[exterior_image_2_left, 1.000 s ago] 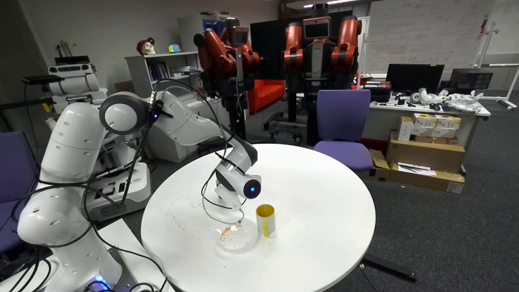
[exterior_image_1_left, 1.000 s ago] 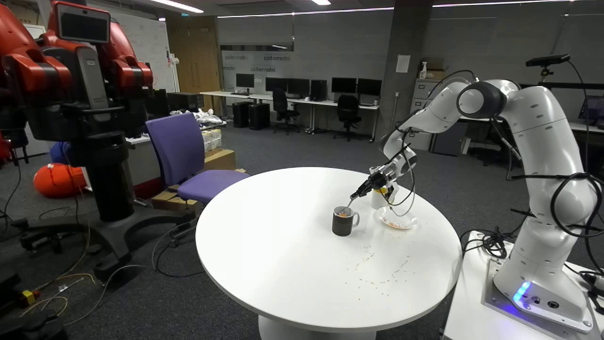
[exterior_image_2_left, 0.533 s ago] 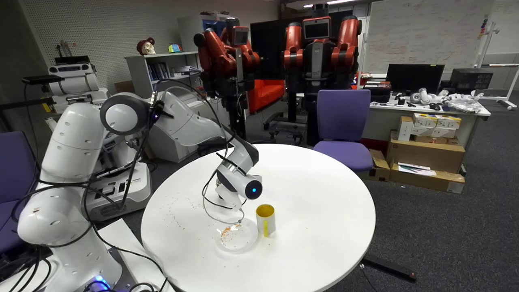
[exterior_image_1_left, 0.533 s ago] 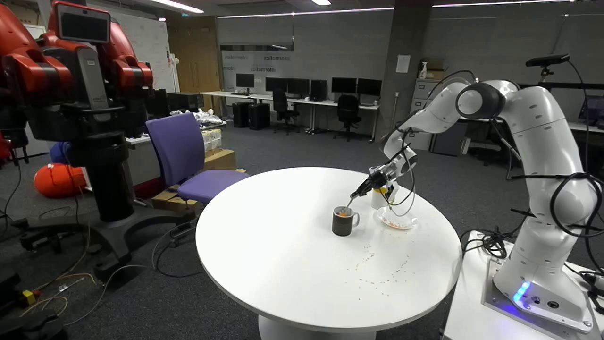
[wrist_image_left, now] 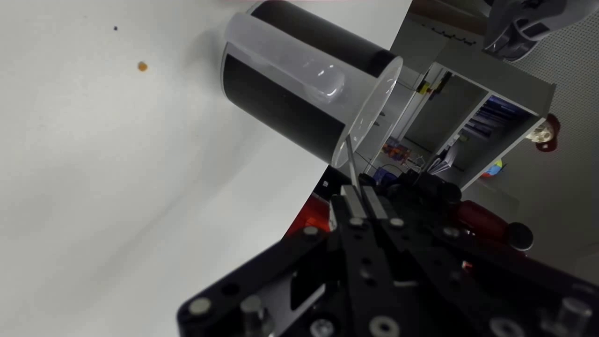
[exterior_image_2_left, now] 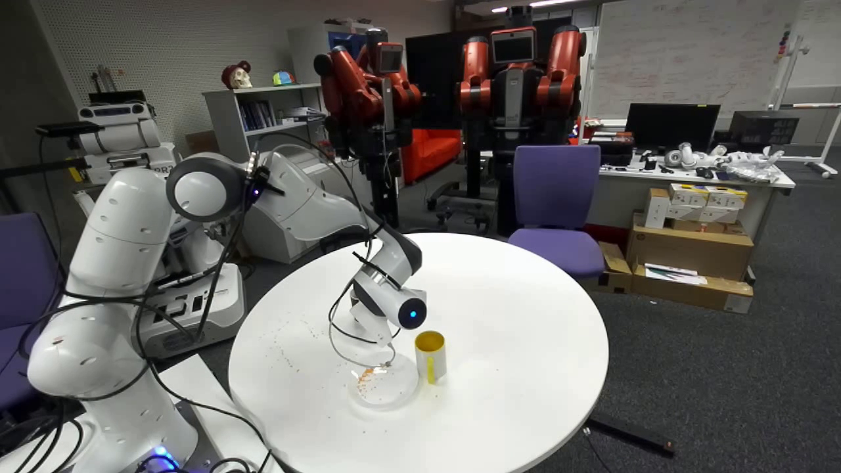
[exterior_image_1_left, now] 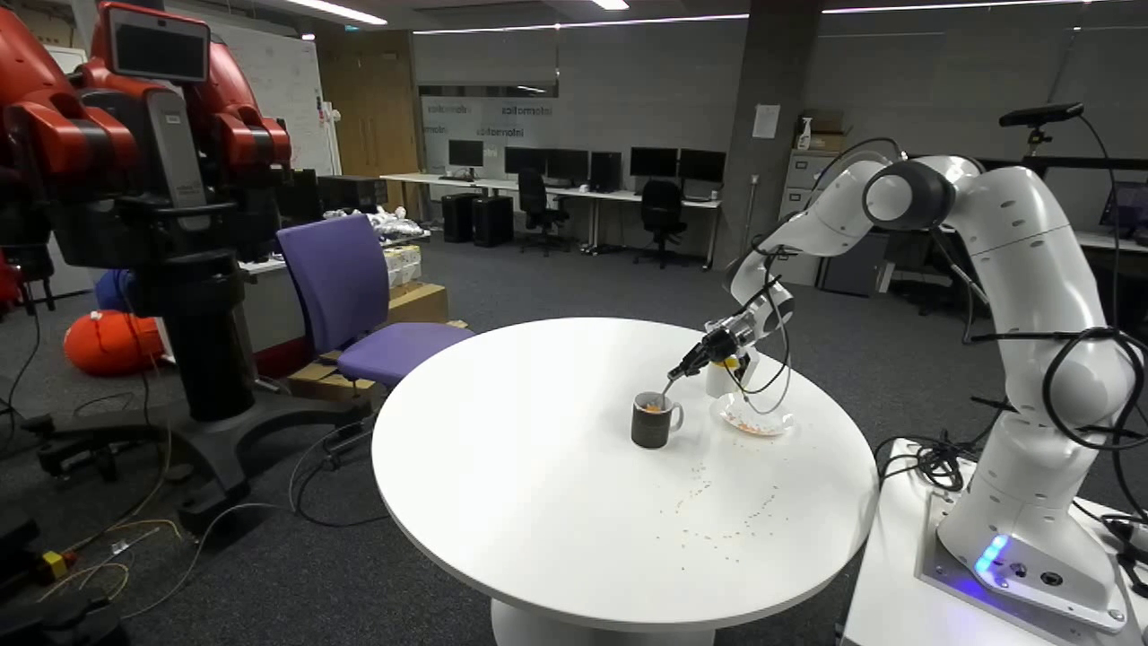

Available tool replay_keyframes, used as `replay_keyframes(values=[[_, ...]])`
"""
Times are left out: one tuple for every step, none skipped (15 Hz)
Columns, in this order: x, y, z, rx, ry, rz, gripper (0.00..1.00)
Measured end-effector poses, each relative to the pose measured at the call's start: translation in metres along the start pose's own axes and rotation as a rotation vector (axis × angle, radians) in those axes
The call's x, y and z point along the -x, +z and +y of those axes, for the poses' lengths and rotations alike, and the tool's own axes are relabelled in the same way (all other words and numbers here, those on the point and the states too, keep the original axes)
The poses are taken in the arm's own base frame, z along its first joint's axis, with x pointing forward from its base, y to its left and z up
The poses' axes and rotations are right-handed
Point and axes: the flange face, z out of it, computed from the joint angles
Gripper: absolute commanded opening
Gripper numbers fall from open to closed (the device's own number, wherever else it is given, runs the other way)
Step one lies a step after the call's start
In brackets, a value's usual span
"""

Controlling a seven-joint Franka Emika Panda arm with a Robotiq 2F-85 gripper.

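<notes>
My gripper (wrist_image_left: 359, 191) is shut on the thin metal handle of a utensil (wrist_image_left: 352, 161), probably a spoon. The utensil slants down over the rim into a dark mug (wrist_image_left: 285, 110) with a pale handle, and its lower end is hidden inside. In an exterior view the gripper (exterior_image_1_left: 674, 372) hangs just above the mug (exterior_image_1_left: 650, 429), which stands upright on the white round table (exterior_image_1_left: 520, 449). Orange bits show inside the mug. In the exterior view from across the table, the arm hides the gripper, utensil and dark mug.
A clear plate (exterior_image_2_left: 391, 394) with orange bits sits near a white mug with yellow inside (exterior_image_2_left: 430, 361), both close to the arm's wrist. Small crumbs (exterior_image_1_left: 708, 536) lie scattered over the table. A cable (exterior_image_1_left: 787, 359) loops down from the wrist above the plate. A purple chair (exterior_image_2_left: 555, 203) stands beyond the table.
The wrist has shifted slightly, and the gripper with the utensil has moved a little toward the mug's handle side. The grip stays shut; mugs and plate have not moved.
</notes>
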Motion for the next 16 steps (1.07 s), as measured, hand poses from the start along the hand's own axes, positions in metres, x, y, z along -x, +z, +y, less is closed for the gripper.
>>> replay_keyframes(values=[[0.0, 0.0, 0.0, -0.001, 0.007, 0.005, 0.01], [0.0, 0.0, 0.001, -0.001, 0.012, 0.009, 0.01], [-0.001, 0.0, 0.001, -0.002, 0.018, 0.014, 0.01], [-0.002, 0.0, 0.001, -0.003, 0.023, 0.021, 0.01], [-0.002, 0.0, 0.001, -0.004, 0.029, 0.028, 0.01], [-0.004, 0.0, 0.002, -0.006, 0.035, 0.035, 0.01], [-0.005, 0.0, 0.002, -0.008, 0.042, 0.043, 0.01], [-0.006, 0.0, 0.002, -0.012, 0.049, 0.05, 0.01], [-0.007, 0.0, 0.002, -0.019, 0.055, 0.058, 0.01], [-0.008, 0.0, 0.002, -0.03, 0.06, 0.064, 0.01], [-0.008, 0.0, 0.001, -0.04, 0.064, 0.069, 0.01], [-0.009, -0.001, 0.001, -0.05, 0.067, 0.073, 0.01], [-0.01, -0.003, 0.001, -0.061, 0.069, 0.077, 0.01], [-0.01, -0.004, 0.0, -0.071, 0.071, 0.08, 0.01], [-0.01, -0.005, 0.0, -0.08, 0.073, 0.083, 0.01], [-0.01, -0.006, -0.001, -0.09, 0.078, 0.084, 0.01]])
